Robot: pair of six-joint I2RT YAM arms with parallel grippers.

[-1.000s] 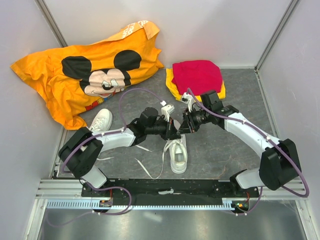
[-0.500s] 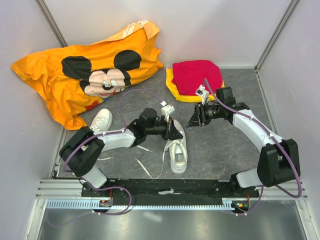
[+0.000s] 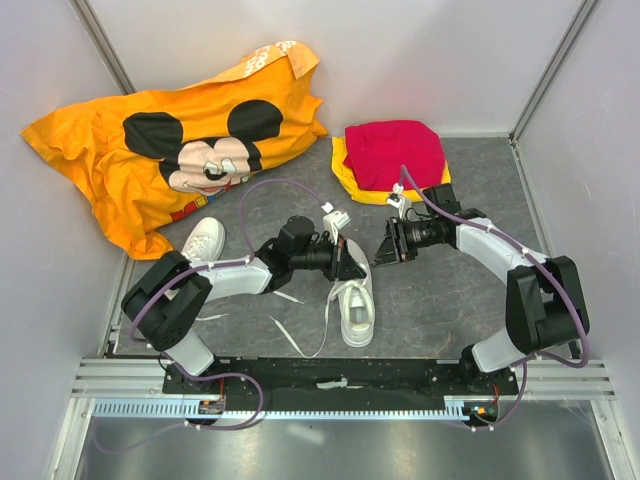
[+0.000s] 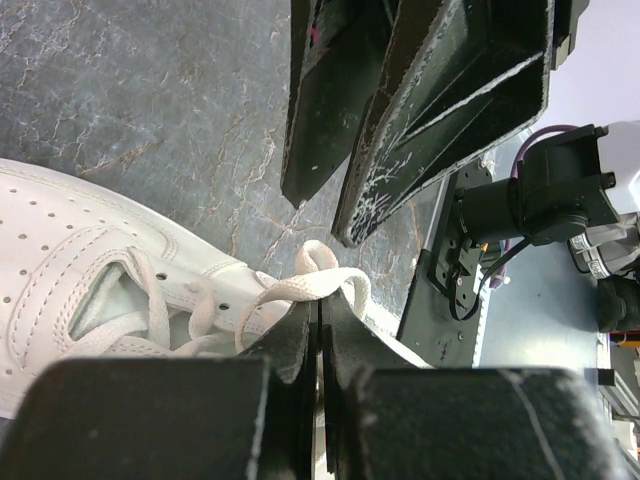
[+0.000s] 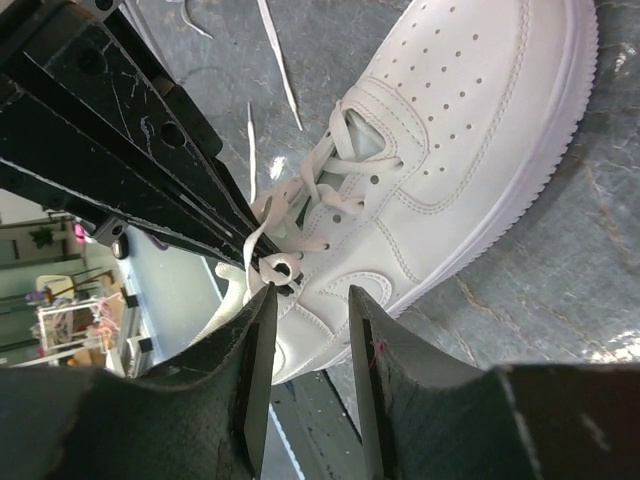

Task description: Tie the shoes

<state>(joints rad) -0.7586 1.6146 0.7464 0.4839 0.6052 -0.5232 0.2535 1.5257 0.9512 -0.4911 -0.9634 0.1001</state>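
Grey stone-patterned table point(image 3: 440, 300) carries an orange cartoon-mouse shirt point(image 3: 120, 170) at the far left, one plain white low-top sneaker point(image 3: 203, 240) just near it, and the twin sneaker point(image 3: 358, 310) near the middle. Over the twin's far end the left pincer point(image 4: 320, 305) is clamped together on a flat white lace loop point(image 4: 285, 295). The right pincer point(image 5: 310, 295), just to its right, stands apart and grips nothing.

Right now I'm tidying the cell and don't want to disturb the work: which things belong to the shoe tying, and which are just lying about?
Part of the job:
- centre shoe
- its lace, pinched in the left pincer
- right pincer, open beside it
- second shoe

Just lying about:
- orange shirt
- red cloth
- yellow cloth
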